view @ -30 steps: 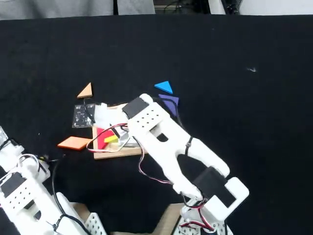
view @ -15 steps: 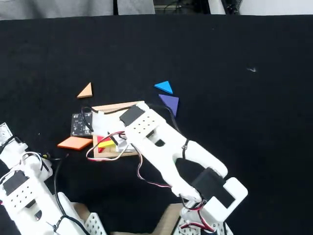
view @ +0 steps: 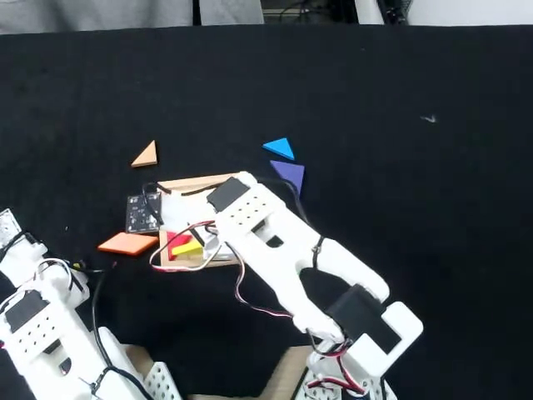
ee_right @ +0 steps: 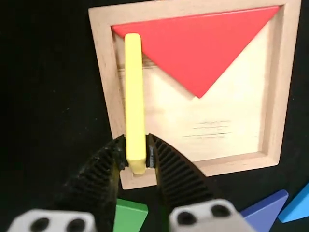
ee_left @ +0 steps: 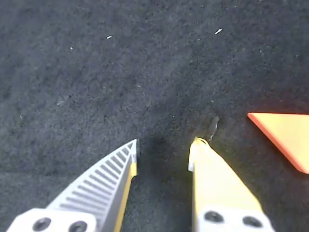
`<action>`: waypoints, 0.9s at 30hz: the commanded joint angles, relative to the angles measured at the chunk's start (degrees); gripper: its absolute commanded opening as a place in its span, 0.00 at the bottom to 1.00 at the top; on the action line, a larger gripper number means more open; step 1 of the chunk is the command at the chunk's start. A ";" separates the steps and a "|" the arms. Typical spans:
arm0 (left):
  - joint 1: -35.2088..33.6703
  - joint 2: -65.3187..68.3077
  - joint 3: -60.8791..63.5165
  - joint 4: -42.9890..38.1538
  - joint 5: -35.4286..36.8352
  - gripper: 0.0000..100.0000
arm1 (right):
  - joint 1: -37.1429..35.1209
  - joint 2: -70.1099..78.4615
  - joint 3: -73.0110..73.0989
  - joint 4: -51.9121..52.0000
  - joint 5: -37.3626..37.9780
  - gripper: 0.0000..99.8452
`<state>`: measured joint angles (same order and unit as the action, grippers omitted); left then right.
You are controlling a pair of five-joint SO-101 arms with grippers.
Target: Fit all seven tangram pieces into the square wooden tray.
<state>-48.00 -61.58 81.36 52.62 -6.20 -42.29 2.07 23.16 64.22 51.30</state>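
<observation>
The square wooden tray (ee_right: 104, 87) lies under my right gripper (ee_right: 136, 150), which is shut on a yellow piece (ee_right: 133, 96) held on edge over one side of the tray. A red triangle (ee_right: 203, 53) lies flat inside the tray along one wall. From above, the right arm (view: 266, 233) covers most of the tray (view: 200, 180), with red (view: 172, 242) and yellow (view: 188, 247) showing beneath it. My left gripper (ee_left: 164, 152) stands open over bare black cloth, an orange piece (ee_left: 285, 135) off to one side.
Loose on the cloth are an orange parallelogram (view: 127, 243) left of the tray, a pale orange triangle (view: 146, 155) behind it, and blue (view: 279, 149) and purple (view: 290, 176) triangles to its right. A green piece (ee_right: 129, 215) lies just outside the tray. The left arm (view: 33, 321) sits at the front left.
The right arm dipped slightly over the tray, keeping the yellow piece gripped. The left arm hardly moved.
</observation>
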 commanded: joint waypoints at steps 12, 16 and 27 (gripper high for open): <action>0.66 -0.88 -0.66 -1.14 0.53 0.19 | 0.26 0.04 -0.57 2.11 2.37 0.01; 0.66 -0.88 -0.66 -1.14 0.53 0.19 | -0.79 0.04 0.48 2.46 2.46 0.01; 0.66 -0.88 -0.66 -1.14 0.53 0.19 | -2.90 0.04 1.10 2.02 2.46 0.01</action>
<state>-48.00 -61.58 81.36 52.62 -6.20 -43.96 2.33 24.13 66.86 54.37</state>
